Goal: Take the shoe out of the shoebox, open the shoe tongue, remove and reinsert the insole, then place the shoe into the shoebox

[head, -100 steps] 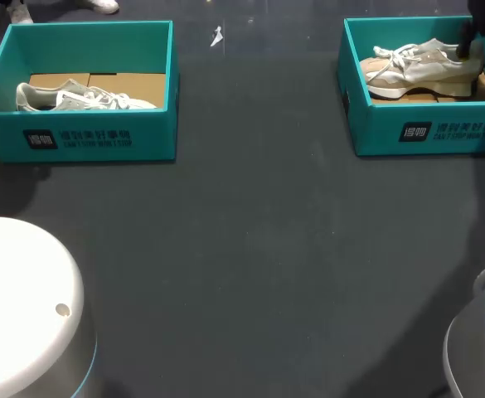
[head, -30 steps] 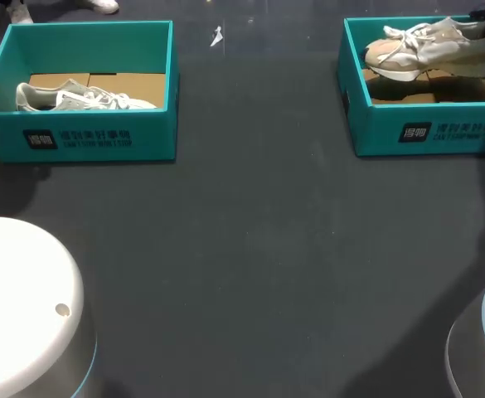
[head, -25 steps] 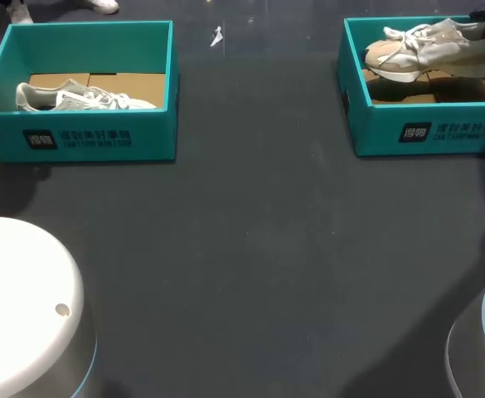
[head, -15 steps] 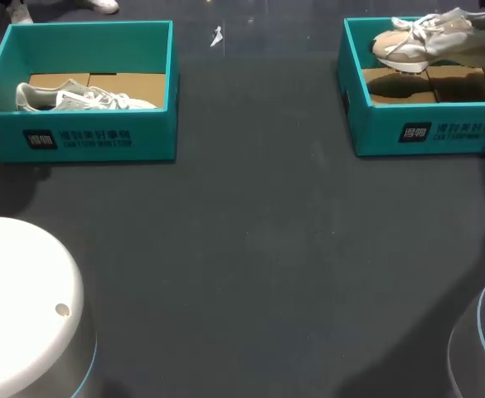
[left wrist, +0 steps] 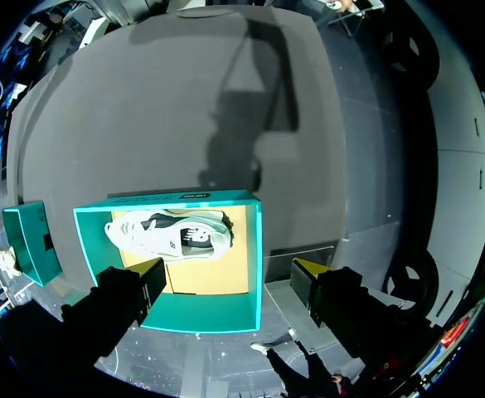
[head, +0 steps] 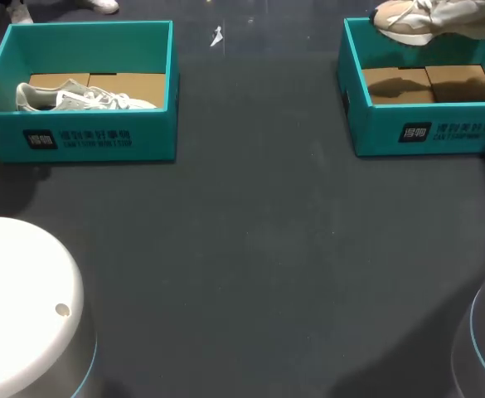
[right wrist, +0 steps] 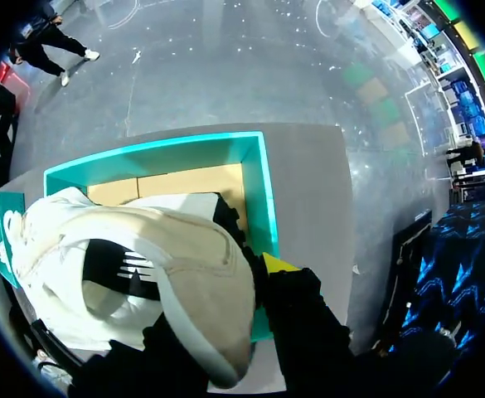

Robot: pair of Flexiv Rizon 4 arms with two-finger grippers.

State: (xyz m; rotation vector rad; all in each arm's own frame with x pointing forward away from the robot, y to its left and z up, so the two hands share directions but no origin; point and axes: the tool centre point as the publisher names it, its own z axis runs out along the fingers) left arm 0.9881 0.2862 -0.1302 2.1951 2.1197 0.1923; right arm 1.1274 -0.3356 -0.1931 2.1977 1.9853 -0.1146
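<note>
Beige shoe is hanging in the air over the far wall of the right shoebox, at the far right of the table. Its toe is pointing toward the middle of the table, and its sole is sitting clear above the brown cardboard floor of the box. My right gripper is gripping the beige shoe at the heel. In the right wrist view I am seeing one yellow tip pressed against the outside of the heel collar. The other finger is hiding behind the shoe's body, but the jaws are closed on the shoe. The open teal box is lying right beneath the shoe in that view.

My left gripper is hovering high over the left shoebox with its jaws spread wide and nothing between them. One yellow tip is over the middle of the box, and the other is out past its side wall. The white shoe is standing on its sole on the cardboard inside that box, well below the fingers and not touching them.

Both rounded white arm bases are showing at the near corners of the head view.
</note>
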